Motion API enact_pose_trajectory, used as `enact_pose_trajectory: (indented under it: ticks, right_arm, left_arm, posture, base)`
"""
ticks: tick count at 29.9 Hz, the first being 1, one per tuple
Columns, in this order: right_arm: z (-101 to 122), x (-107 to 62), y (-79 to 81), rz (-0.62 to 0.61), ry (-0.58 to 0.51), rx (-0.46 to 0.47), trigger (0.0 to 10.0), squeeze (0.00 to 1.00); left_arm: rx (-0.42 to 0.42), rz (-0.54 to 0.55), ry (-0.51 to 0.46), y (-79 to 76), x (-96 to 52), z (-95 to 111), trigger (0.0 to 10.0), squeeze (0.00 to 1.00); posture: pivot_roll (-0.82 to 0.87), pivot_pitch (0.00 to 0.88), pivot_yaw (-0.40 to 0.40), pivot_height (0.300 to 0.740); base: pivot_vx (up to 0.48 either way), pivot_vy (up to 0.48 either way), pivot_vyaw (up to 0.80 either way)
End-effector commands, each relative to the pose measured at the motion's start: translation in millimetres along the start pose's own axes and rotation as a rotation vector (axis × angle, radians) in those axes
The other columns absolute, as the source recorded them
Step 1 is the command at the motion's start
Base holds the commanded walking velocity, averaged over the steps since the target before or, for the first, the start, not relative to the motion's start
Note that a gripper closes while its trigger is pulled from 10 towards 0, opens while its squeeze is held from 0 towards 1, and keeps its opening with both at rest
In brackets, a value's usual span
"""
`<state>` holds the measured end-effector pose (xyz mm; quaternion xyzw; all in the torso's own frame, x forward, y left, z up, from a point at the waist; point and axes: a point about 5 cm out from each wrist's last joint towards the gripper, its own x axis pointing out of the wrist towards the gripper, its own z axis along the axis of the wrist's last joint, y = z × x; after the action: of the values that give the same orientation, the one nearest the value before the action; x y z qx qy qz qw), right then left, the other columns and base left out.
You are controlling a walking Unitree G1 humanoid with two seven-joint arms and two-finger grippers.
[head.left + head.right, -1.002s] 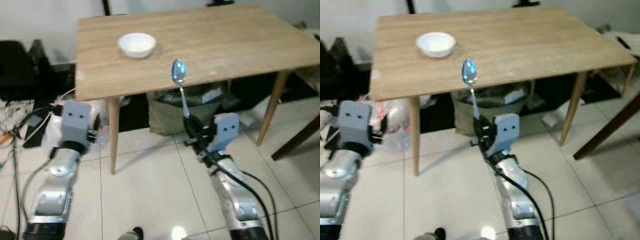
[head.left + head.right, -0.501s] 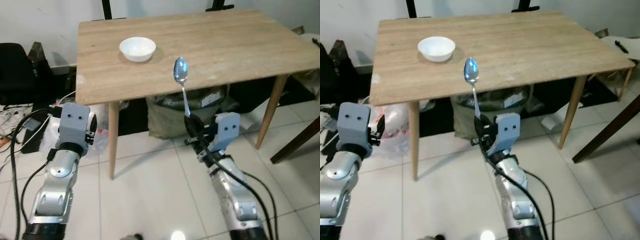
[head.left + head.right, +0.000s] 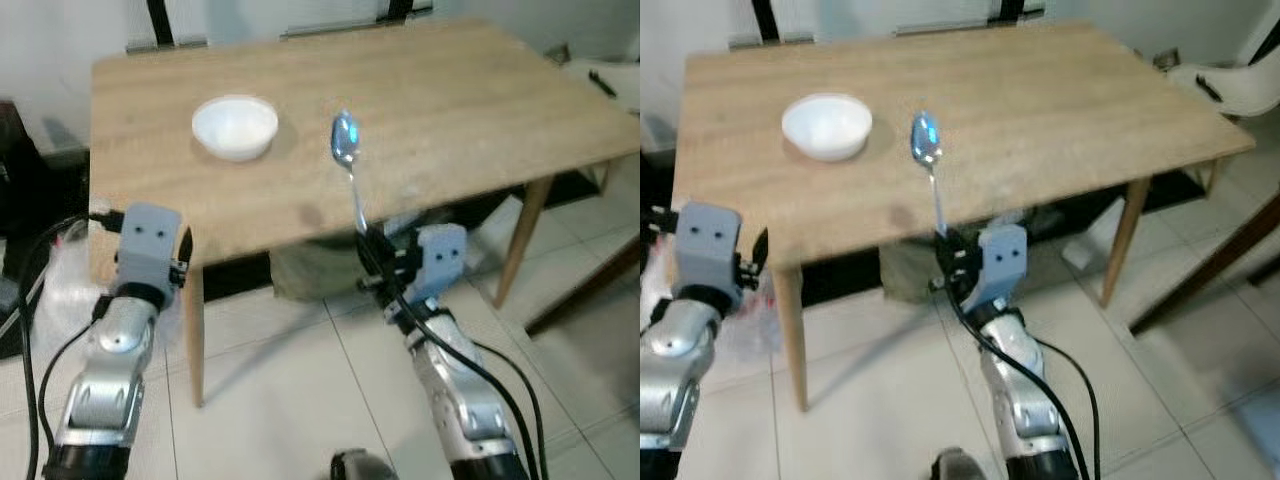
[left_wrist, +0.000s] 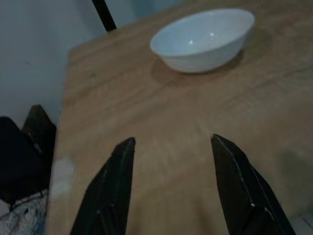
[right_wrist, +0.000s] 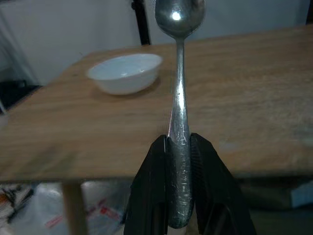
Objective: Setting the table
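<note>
The step in hand is carrying the spoon (image 3: pixel 349 180) to the worktop (image 3: pixel 480 90) for laying beside the white bowl (image 3: pixel 235 127). The right gripper (image 5: pixel 178 147) is clamped on the lower end of the spoon's handle, its 2 black fingers pressed on either side of it. It holds the spoon at the worktop's near edge, in front of the wood and to the right of the bowl.

The spoon stands nearly upright: its long axis runs from the gripper up to the shiny head, which points upward and leans slightly away from the robot, toward the worktop.

The left gripper (image 4: pixel 171 191) hovers by the near left edge of the worktop, its fingers spread wide and holding nothing, with the bowl ahead of it.

By my reading, the next move calls for reaching the right arm forward over the wood, tipping the spoon down until it lies flat just beside the bowl, then letting go.
</note>
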<state>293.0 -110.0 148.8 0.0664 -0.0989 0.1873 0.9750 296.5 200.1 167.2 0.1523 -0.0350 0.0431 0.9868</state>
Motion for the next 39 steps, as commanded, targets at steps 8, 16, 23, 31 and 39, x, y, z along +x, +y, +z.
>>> enact_pose_trajectory:
  ticks: [8, 16, 23, 31, 39]
  right_arm:
    - [0, 0.4, 0.8, 0.032, 0.001, 0.006, 10.0, 0.0]
    - [4, 10.0, -5.7, 0.025, 0.001, -0.03, 10.0, 0.0]
    - [11, 31.2, -18.8, -0.053, 0.014, -0.097, 10.0, 0.0]
    - [12, 46.7, -32.9, -0.114, 0.064, -0.142, 10.0, 0.0]
    - [18, 50.2, -56.1, -0.199, 0.065, -0.166, 10.0, 0.0]
  left_arm:
    - [0.033, -0.001, -0.001, 0.8, -2.5, -3, 10.0, 0.0]
    - [0.026, -0.004, -0.056, 1.8, -3.2, 6, 10.0, 0.0]
    - [-0.012, -0.166, -0.109, -3.9, -3.2, 21, 10.0, 0.0]
    - [-0.068, -0.403, -0.157, -7.9, -8.3, 44, 10.0, 0.0]
    - [-0.043, -0.52, -0.117, -14.4, -19.5, 39, 10.0, 0.0]
  posture:
    - [-0.04, 0.024, 0.064, 0.74]
    - [-0.04, 0.019, 0.064, 0.74]
    - [-0.03, 0.014, 0.063, 0.74]
    - [-0.02, 0.023, 0.054, 0.74]
    - [-0.02, 0.027, 0.047, 0.74]
  base:
    - [0.48, 0.0, 0.0]
    - [0.45, 0.0, 0.0]
    - [0.138, 0.0, 0.0]
    - [0.0, 0.0, 0.0]
    - [0.0, 0.0, 0.0]
